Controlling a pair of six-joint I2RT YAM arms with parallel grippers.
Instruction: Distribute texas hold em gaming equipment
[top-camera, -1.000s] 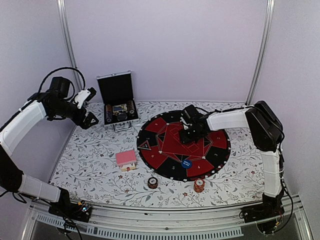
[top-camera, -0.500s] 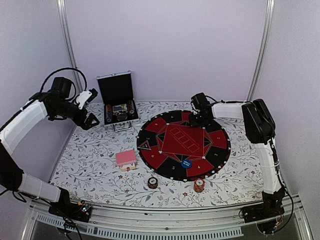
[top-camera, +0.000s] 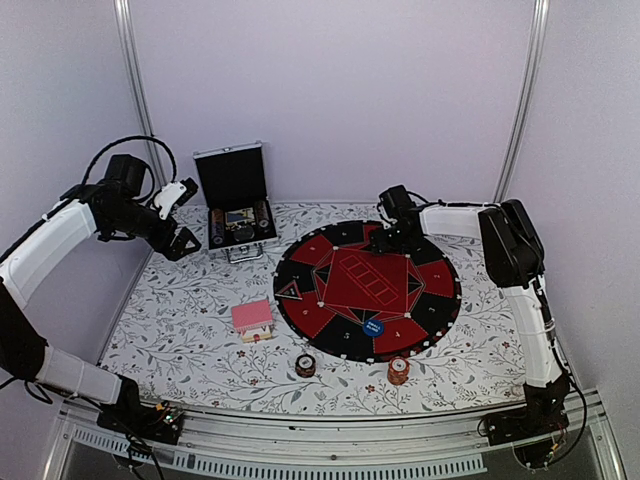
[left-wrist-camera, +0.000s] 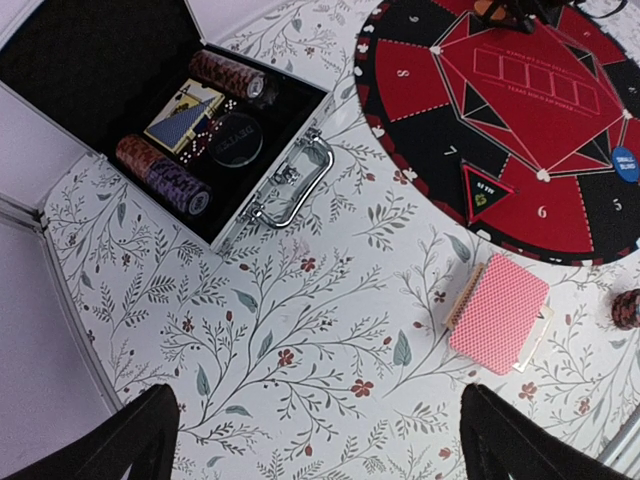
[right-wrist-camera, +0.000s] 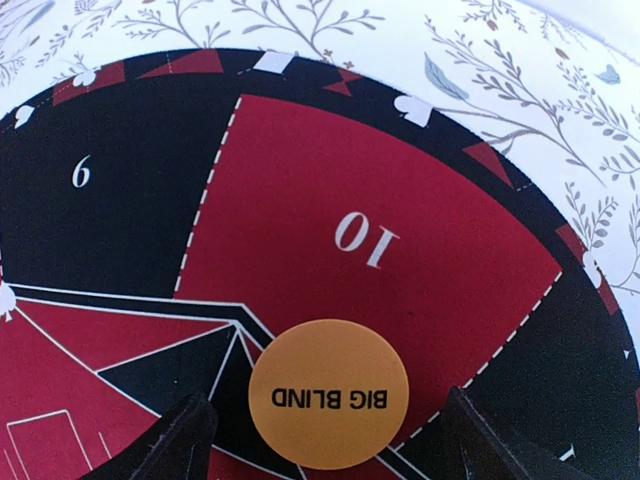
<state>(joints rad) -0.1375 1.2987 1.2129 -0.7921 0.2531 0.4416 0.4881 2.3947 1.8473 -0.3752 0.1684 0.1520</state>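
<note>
Orange BIG BLIND button (right-wrist-camera: 328, 392), lying flat on the round mat (right-wrist-camera: 120, 200) at segment 10, was judged light, stiff and slippery, best pinched across its rim by the right tool (right-wrist-camera: 328, 408), which was spread open astride it.

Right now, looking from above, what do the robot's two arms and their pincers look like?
Both are slim, with white shells and black joints. The left arm carries a looping black cable; thin black cables trail along the right arm. The left gripper and right gripper each have two dark, tapered fingers.
</note>
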